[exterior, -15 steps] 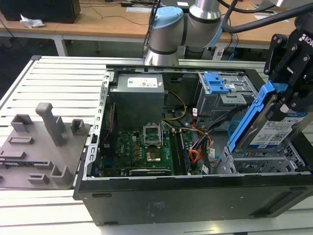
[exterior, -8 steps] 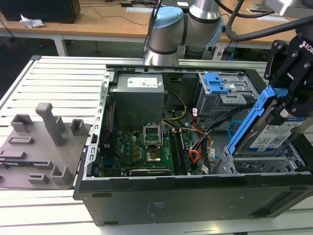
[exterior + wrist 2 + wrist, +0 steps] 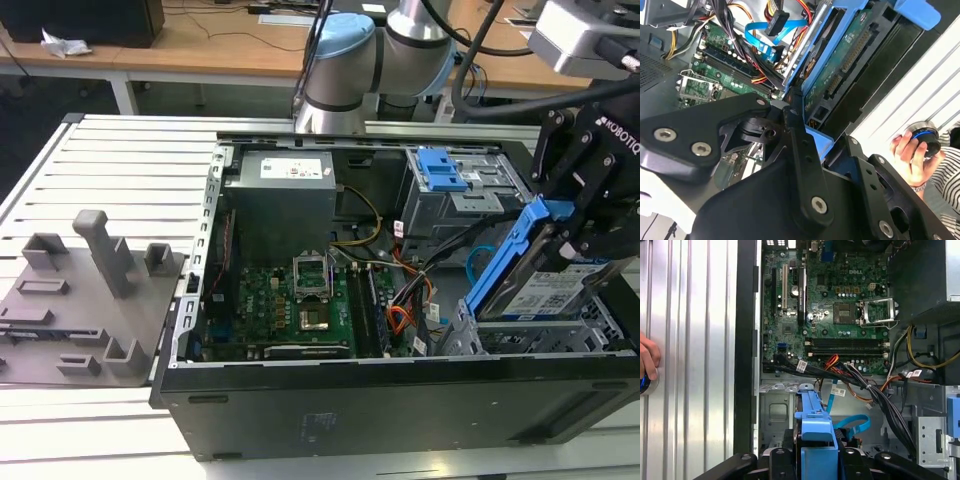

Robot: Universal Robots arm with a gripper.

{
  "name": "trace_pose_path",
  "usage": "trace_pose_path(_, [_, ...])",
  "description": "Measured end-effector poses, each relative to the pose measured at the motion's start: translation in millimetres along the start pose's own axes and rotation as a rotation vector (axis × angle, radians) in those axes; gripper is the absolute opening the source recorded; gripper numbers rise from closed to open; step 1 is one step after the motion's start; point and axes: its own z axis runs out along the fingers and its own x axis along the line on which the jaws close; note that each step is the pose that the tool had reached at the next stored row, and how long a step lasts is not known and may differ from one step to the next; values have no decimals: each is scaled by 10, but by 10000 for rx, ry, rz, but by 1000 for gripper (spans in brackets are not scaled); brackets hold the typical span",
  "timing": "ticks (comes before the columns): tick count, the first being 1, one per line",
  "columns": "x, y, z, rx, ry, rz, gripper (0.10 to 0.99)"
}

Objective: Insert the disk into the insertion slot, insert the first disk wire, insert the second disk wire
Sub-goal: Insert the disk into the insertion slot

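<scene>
**Disk at slot, not yet seated**

Tool point(image 3: 566, 232) pinching the disk point(image 3: 545, 290) by its blue caddy. The disk is steeply tilted, lower end at the insertion slot point(image 3: 520, 338) mouth. Judgement: square the caddy to the cage walls, level it, lower slowly. The second disk wire point(image 3: 480, 258) loops just beside; keep it clear.

Robotics lab, slotted aluminium table point(image 3: 120, 160), wooden workbenches point(image 3: 200, 45) behind, robot arm point(image 3: 340, 70) over an open computer case point(image 3: 400, 400)
</scene>
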Motion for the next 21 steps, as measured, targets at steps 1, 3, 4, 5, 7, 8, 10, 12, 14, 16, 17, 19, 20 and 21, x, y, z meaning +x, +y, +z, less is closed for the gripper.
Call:
trace_pose_path(1, [0, 0, 7, 0, 2, 0, 365])
trace_pose_path(3, [0, -1, 18, 0, 0, 0, 365])
trace_pose_path(4, [0, -3, 41, 0, -1, 0, 365])
trace_pose_path(5, [0, -4, 60, -1, 1, 0, 365])
trace_pose_path(7, [0, -6, 99, -1, 2, 0, 365])
trace_pose_path(8, [0, -7, 114, -2, 1, 0, 365])
trace_pose_path(10, [0, -9, 139, -2, 1, 0, 365])
trace_pose_path(12, [0, -10, 166, -2, 0, 0, 365])
trace_pose_path(14, [-1, -12, 183, -2, 2, 0, 365])
trace_pose_path(16, [0, -11, 186, -2, 2, 0, 365])
trace_pose_path(17, [0, -12, 187, -3, 2, 0, 365])
trace_pose_path(19, [0, -12, 189, -3, 1, 0, 365])
trace_pose_path(20, [-1, -11, 190, -5, 0, 0, 365])
trace_pose_path(21, [-1, -12, 190, -3, 2, 0, 376])
